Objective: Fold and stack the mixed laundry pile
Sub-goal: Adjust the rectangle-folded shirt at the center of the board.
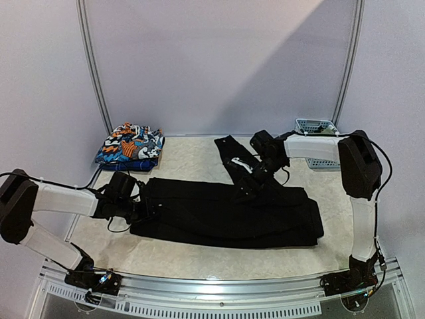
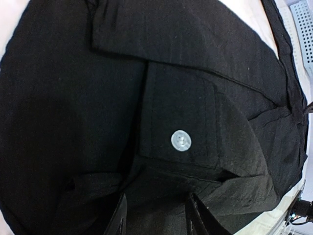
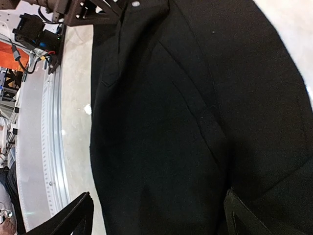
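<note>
A long-sleeved black shirt lies folded across the middle of the table, with one sleeve trailing toward the back. My left gripper [image 1: 147,211] is at its left end. In the left wrist view it [image 2: 156,215] is open, its fingers apart just above the cloth near a pale button [image 2: 180,141]. My right gripper [image 1: 240,193] hovers over the shirt's upper middle. Seen from the right wrist, it [image 3: 156,215] is wide open, with smooth black cloth [image 3: 161,122] below it. An orange-blue-white print piece [image 1: 129,145] lies folded at the back left on a blue one.
A light-blue lattice basket [image 1: 317,126] stands at the back right, also visible in the left wrist view [image 2: 302,29]. The metal rail of the table's near edge [image 1: 219,289] runs along the front. Bare marble table [image 1: 199,262] lies between the shirt and the rail.
</note>
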Controlling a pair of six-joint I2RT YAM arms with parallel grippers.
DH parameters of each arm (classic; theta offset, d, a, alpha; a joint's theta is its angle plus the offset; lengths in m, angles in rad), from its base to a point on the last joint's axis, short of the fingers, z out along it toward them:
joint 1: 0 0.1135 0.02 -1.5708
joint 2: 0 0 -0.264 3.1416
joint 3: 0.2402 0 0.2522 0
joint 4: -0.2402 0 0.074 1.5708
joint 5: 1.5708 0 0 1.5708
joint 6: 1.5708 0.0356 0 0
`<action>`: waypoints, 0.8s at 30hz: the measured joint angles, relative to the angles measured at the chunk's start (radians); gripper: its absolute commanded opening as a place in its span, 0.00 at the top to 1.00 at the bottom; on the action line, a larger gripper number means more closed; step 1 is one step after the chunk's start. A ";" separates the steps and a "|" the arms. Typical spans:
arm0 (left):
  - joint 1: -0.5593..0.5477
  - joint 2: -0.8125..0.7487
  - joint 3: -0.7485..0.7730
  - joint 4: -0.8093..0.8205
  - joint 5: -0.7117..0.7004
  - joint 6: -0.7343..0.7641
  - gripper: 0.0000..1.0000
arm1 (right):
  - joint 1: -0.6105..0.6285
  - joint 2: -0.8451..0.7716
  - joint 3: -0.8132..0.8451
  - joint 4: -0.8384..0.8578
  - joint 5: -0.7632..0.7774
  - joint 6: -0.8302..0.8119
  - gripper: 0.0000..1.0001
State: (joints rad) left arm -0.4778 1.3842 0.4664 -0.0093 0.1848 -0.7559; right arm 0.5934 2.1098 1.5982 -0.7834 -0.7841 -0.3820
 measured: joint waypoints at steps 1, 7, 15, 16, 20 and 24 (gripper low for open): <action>0.002 0.009 0.002 0.014 0.003 -0.002 0.57 | 0.002 0.018 0.013 -0.010 0.003 -0.004 0.08; 0.003 0.002 0.022 -0.034 -0.015 -0.014 0.58 | 0.009 0.106 0.042 -0.044 0.036 -0.023 0.08; 0.005 -0.145 0.052 -0.206 -0.100 -0.008 0.60 | 0.037 0.131 0.064 -0.066 0.044 -0.047 0.08; 0.005 -0.133 0.059 -0.208 -0.098 -0.006 0.61 | 0.041 0.137 0.072 -0.069 0.041 -0.050 0.08; 0.005 -0.027 0.072 -0.193 -0.079 0.006 0.66 | 0.042 0.166 0.117 -0.089 0.032 -0.051 0.10; 0.007 0.015 0.072 -0.164 -0.059 0.008 0.71 | 0.042 0.188 0.145 -0.090 0.015 -0.050 0.18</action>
State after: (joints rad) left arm -0.4709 1.3994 0.5385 -0.1738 0.1261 -0.7475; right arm 0.6357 2.2974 1.7435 -0.8730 -0.7692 -0.4316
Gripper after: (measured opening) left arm 0.319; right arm 0.888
